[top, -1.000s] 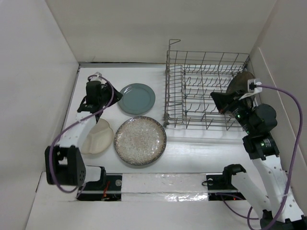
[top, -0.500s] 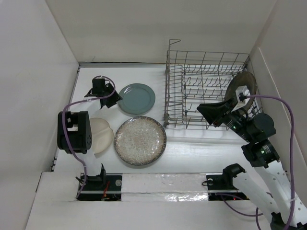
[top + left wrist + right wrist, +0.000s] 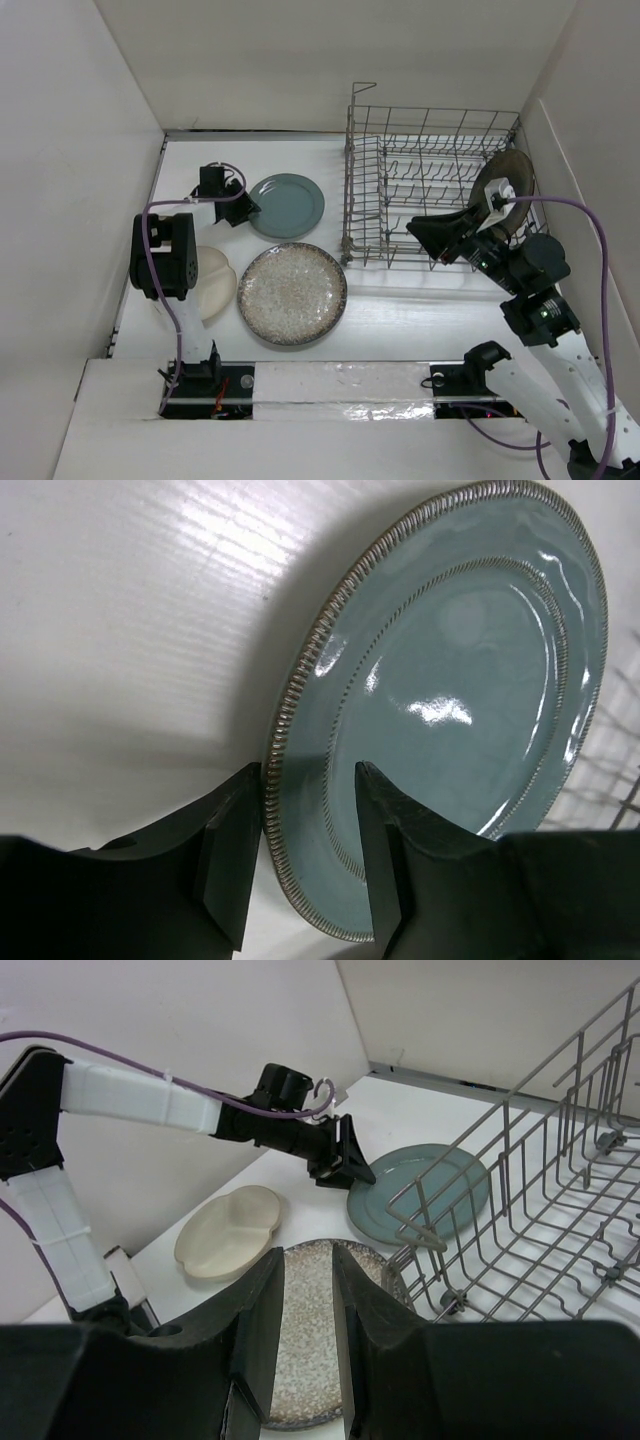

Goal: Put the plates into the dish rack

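Left fingers (image 3: 243, 207) apart, straddling the ribbed rim of the grey-blue plate (image 3: 450, 680) at its 9 o'clock edge; plate lies on the worktop (image 3: 400, 310) at 11 o'clock. Right fingers (image 3: 425, 240) a narrow gap apart, gripping nothing, at the dish rack (image 3: 430, 135) front wall, 2 o'clock. Brown plate (image 3: 497, 172) upright at the rack's 3 o'clock end, part hidden by the right arm; cream plate (image 3: 215, 285), part hidden by the left arm, at 9 o'clock of the speckled plate (image 3: 292, 293).

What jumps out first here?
The left pincer straddles the rim of the grey-blue plate, far left, not yet clamped. A brown plate stands upright at the right end of the dish rack, and the right pincer hangs empty near its front.
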### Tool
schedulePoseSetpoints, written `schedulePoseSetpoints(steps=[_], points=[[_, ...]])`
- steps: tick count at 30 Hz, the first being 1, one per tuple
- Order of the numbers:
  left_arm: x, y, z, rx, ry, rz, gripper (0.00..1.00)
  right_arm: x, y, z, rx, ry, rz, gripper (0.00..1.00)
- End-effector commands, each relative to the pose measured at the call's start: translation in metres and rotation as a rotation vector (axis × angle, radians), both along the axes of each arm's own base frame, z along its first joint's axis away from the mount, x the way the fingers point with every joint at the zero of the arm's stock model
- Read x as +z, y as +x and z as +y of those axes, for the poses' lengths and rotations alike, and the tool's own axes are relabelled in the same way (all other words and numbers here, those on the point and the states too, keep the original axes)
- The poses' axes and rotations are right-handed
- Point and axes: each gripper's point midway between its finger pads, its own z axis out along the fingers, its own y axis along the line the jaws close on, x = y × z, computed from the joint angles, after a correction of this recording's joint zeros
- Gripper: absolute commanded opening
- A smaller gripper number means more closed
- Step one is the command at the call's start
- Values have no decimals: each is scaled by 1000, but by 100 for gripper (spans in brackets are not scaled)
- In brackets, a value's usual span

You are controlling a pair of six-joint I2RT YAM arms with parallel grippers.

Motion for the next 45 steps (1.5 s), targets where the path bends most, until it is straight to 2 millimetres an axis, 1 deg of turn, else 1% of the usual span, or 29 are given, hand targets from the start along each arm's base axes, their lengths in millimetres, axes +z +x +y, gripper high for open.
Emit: schedulePoseSetpoints(steps=[1, 4, 6, 7, 8, 9, 10, 12, 13, 15, 16, 18, 19, 21, 22, 24, 25, 27, 29, 32, 35, 36, 37, 39, 41, 42, 43, 44, 45], points=[[-14, 2, -7, -20, -47, 20, 39, 23, -3, -2, -10, 23, -77, 32], [-10, 7, -4, 4, -66, 2, 36, 28, -4, -3, -10, 28, -84, 32], [-9, 7, -6, 8, -85, -7, 27, 29, -4, -4, -15, 29, -89, 32], [-2, 11, -7, 23, -100, -36, 21, 30, -5, -4, -16, 31, -91, 32], [-4, 7, -7, 33, -105, -37, 10, 30, -5, -5, -18, 32, -92, 32], [3, 12, -7, 43, -112, -82, 4, 29, -5, -5, -18, 31, -90, 32], [6, 9, -1, 79, -134, -94, 0, 30, -5, -4, -18, 31, -90, 32], [18, 10, 4, 111, -160, -148, 0, 30, -4, -4, -19, 30, -88, 32], [41, 18, 9, 132, -178, -233, 0, 30, -6, -2, -9, 32, -87, 32], [52, 16, 14, 147, -183, -275, 0, 28, -4, -1, -9, 27, -84, 32], [74, 19, 15, 146, -182, -337, 0, 26, -4, 1, 0, 24, -77, 33], [93, 20, 23, 162, -168, -387, 0, 24, -3, 5, 18, 20, -64, 34], [113, 20, 28, 168, -162, -438, 0, 20, 1, 9, 28, 14, -49, 35], [133, 18, 33, 171, -157, -489, 0, 18, 0, 16, 65, 15, -35, 39], [154, 17, 38, 176, -155, -548, 0, 15, 1, 25, 94, 11, -22, 40], [169, 12, 42, 183, -154, -590, 0, 15, 2, 33, 114, 10, -17, 43], [185, 10, 46, 188, -151, -635, 0, 15, -1, 40, 137, 9, -13, 43], [193, 5, 44, 173, -155, -660, 0, 13, 6, 49, 134, 2, 1, 45], [204, 2, 52, 182, -143, -694, 0, 8, 10, 64, 148, -11, 19, 47], [218, -5, 55, 173, -134, -733, 0, 11, 11, 81, 171, -19, 19, 49], [241, -12, 51, 155, -138, -785, 0, 11, 19, 100, 182, -34, 26, 52], [247, -14, 50, 147, -139, -800, 0, 5, 21, 110, 196, -51, 42, 53], [258, -19, 50, 144, -136, -822, 0, 13, 25, 113, 192, -46, 29, 53], [276, -23, 49, 135, -124, -857, 0, 15, 27, 122, 207, -48, 22, 55], [295, -31, 48, 127, -125, -898, 0, 15, 37, 133, 215, -47, 24, 55], [304, -35, 45, 118, -133, -915, 0, 14, 40, 137, 219, -51, 26, 49], [314, -40, 45, 117, -135, -936, 0, 4, 48, 145, 221, -69, 48, 42], [321, -43, 44, 115, -135, -949, 0, 10, 51, 149, 227, -70, 38, 32], [328, -46, 44, 117, -135, -961, 0, 6, 54, 153, 229, -81, 47, 16]])
